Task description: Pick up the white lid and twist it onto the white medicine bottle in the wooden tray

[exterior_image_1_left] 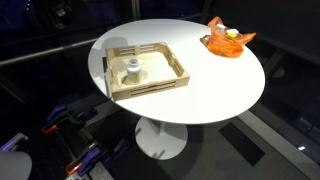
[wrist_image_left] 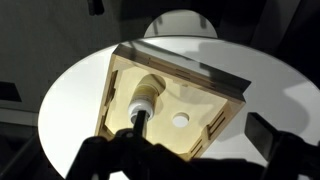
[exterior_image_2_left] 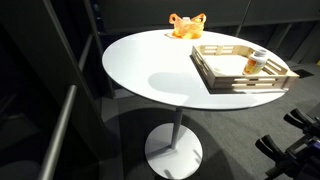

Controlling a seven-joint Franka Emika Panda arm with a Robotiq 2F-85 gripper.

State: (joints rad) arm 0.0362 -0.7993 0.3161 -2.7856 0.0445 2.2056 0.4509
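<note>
Dim room, dark floor; one round white pedestal table (exterior_image_1_left: 210, 90) fills the scene. The arm shows only dimly, at the top left of one exterior view.

- The wooden tray (exterior_image_1_left: 150, 90) sits on the table's 9 o'clock side in an exterior view. The orange crinkled bag (exterior_image_1_left: 229, 40) is well apart at about 1 o'clock, near the rim.
- The white medicine bottle (exterior_image_1_left: 132, 69) stands upright inside the tray, towards one wall.
- In the wrist view the white lid (wrist_image_left: 181, 118) lies flat on the tray floor, at roughly 4 o'clock from the bottle and apart from it.
- The gripper (wrist_image_left: 190, 150) hangs high over the tray. Its jaws show as dark blurs at the bottom of the wrist view, spread wide with nothing between them.

Risks, as I judge them:
- The lid is thin and flat on the wood, so fingers may scrape the floor or slide it away at closing.
- The lid lies near a tray wall, so a wide approach could catch the raised side and shift the tray.
- The bottle is small and unfixed. A tilted lid could cross-thread, and the twist may spin or topple the bottle rather than seat the lid.

Count: table 1, tray 1, bottle 1, lid 1, bag 1, gripper 1.
</note>
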